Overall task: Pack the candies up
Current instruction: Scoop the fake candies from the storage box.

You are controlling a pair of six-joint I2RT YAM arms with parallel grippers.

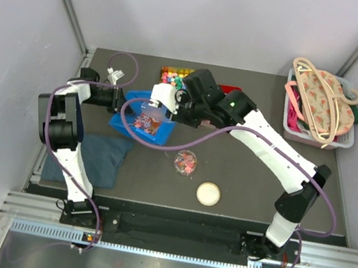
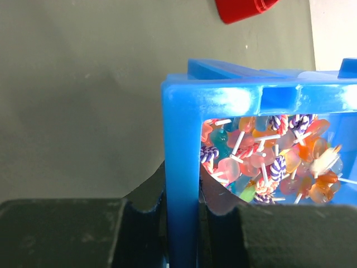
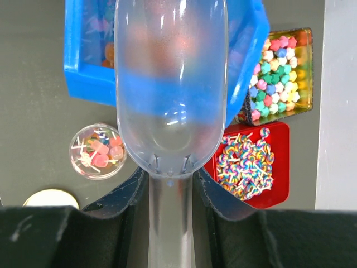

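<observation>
Matte table [image 1: 246, 187], plastic bin [image 2: 181, 167], glossy candies [image 2: 268, 162], clear scoop [image 3: 170, 84]

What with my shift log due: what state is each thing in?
Blue plastic bin: holds candies, wall clamped by left tool.
Clear plastic scoop: gripped by right tool, over bin.
Small clear round pot: open, partly filled.
Round cream lid: off, lying on table.

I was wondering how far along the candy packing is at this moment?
Early on. Done: the small round tub holds a few candies. In hand: the left hand grips the wall of the blue bin, while the right hand holds a clear scoop over it. Left: most candies sit in the bin, the tub looks only part-filled, and the cream lid lies beside it, off.
</observation>
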